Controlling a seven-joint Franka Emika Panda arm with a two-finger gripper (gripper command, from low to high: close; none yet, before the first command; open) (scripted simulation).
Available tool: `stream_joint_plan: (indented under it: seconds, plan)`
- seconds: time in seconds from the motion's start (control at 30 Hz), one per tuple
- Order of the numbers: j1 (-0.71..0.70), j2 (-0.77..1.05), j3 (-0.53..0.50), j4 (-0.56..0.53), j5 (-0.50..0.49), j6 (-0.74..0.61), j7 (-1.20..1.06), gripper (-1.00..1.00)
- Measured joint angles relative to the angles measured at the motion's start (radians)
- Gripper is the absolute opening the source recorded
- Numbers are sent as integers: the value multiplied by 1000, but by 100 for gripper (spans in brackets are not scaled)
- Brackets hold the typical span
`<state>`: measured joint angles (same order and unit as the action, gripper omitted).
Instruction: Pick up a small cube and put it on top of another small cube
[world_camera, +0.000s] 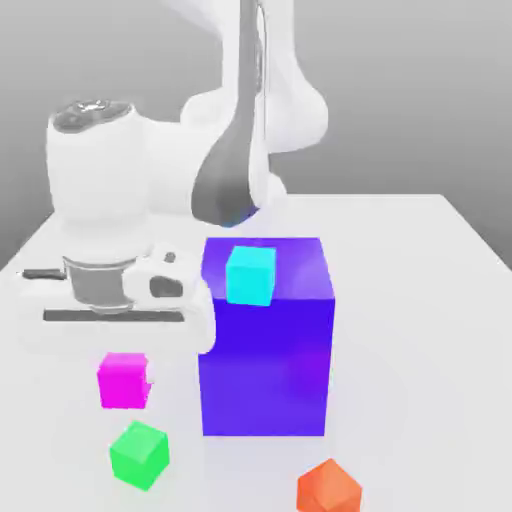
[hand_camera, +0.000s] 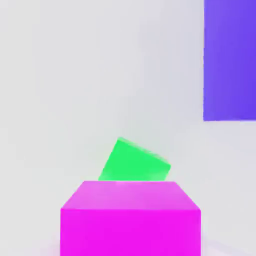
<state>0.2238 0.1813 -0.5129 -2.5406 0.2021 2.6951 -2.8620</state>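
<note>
Magenta cube (hand_camera: 131, 218) close under hand, green cube (hand_camera: 134, 165) just beyond.
Pincer together on magenta cube, holding it; carry it over green cube.

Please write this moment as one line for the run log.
gripper: shut on magenta cube | holding: magenta cube | green cube: on table, bare top | stack: not done
</note>
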Motion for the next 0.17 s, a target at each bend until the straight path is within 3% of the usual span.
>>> stream_joint_plan:
  seconds: [0.03, 0.07, 0.17]
  plan:
    - [-78, 39, 82, 2, 20, 38, -18, -100]
    - [-138, 69, 146, 4, 30, 68, -27, 100]
    - [-138, 69, 146, 4, 30, 68, -27, 100]
